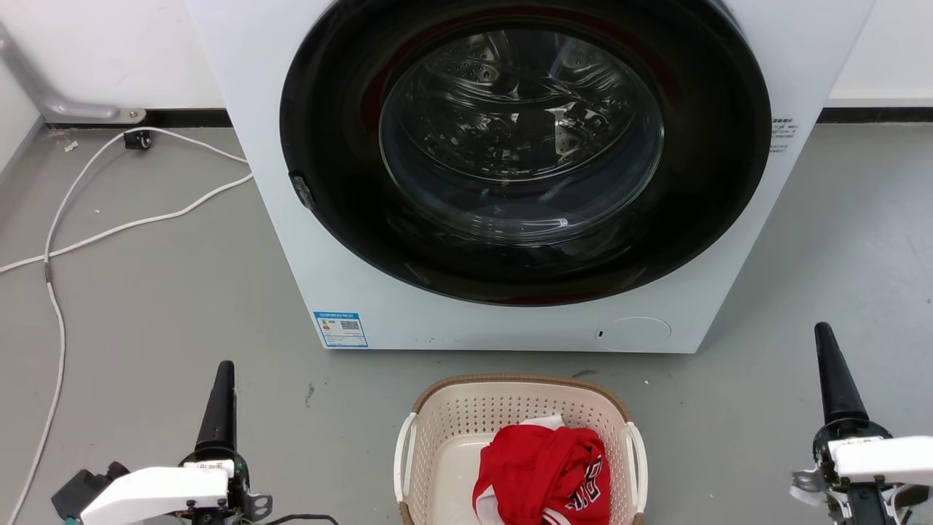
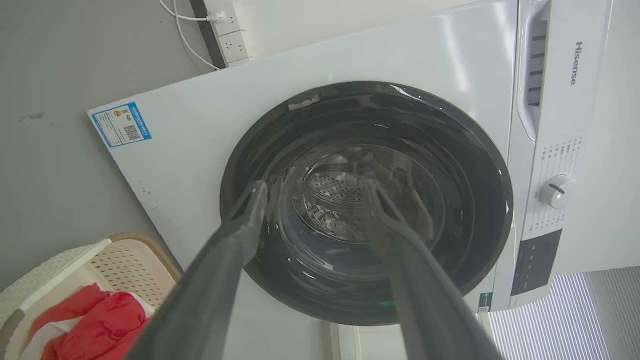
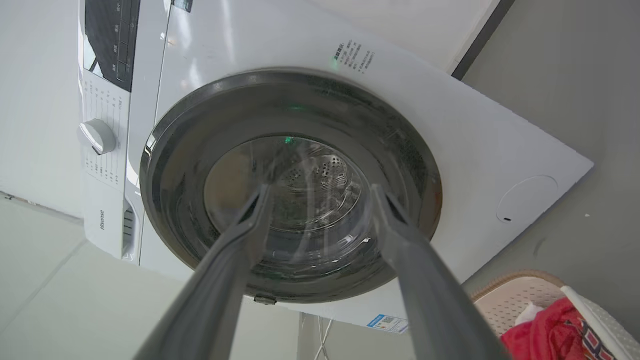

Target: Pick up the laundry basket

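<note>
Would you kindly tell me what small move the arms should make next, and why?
Probably swing the left gripper and right gripper inward and down toward the white side handles: both are open, wide of the laundry basket, pointing at the washer, touching nothing.

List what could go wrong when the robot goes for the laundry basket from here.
1. The left claw and right claw sit open and wide of the laundry basket. If one misses its thin white handle, the lift could tilt.
2. The red garment is heaped toward the right side, so it might snag that claw or slide out.
3. The washer stands just behind the basket, so the fingers could knock it.
</note>
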{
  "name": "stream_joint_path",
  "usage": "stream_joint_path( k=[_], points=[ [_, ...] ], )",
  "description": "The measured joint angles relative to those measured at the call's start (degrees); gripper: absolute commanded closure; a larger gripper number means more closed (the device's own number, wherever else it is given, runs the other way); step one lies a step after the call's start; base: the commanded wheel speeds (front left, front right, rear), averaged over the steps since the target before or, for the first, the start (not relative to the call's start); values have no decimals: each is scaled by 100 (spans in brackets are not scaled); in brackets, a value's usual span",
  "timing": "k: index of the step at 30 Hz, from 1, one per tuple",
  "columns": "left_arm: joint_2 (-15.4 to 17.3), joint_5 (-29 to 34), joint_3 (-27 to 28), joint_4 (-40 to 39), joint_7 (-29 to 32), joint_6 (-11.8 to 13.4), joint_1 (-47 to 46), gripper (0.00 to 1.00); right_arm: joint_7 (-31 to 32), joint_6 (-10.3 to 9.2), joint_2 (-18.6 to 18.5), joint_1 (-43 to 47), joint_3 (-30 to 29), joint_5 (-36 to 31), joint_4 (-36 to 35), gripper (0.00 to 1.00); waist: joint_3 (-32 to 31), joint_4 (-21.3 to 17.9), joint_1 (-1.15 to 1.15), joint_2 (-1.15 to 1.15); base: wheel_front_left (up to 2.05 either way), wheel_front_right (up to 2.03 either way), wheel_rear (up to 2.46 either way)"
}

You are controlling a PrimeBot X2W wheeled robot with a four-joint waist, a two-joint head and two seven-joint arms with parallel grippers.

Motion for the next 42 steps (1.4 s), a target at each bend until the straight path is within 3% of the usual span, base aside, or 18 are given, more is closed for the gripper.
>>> stream_joint_path(
  k=[5,11,21,32,42],
  points=[
    [-1,738,31,-309,-100,83,35,0,-105,0,0,3,59,-856,-246,0,16,2,0,0,0,0,0],
    [0,1556,-99,-761,-205,390,36,0,-225,0,0,19,96,-1739,-483,0,37,1,0,0,0,0,0],
    [2,2817,-450,-1237,-399,378,166,0,-401,0,0,85,299,-3243,-899,0,32,-9,0,0,0,0,0],
    [4,4487,-1110,-1533,-564,405,261,0,-589,1,0,250,413,-4341,-1038,0,16,-10,0,0,0,0,0],
    [35,5442,-1524,-1660,-711,593,321,0,-732,1,-1,363,413,-5103,-1020,0,24,-14,0,0,0,0,0]
  ],
)
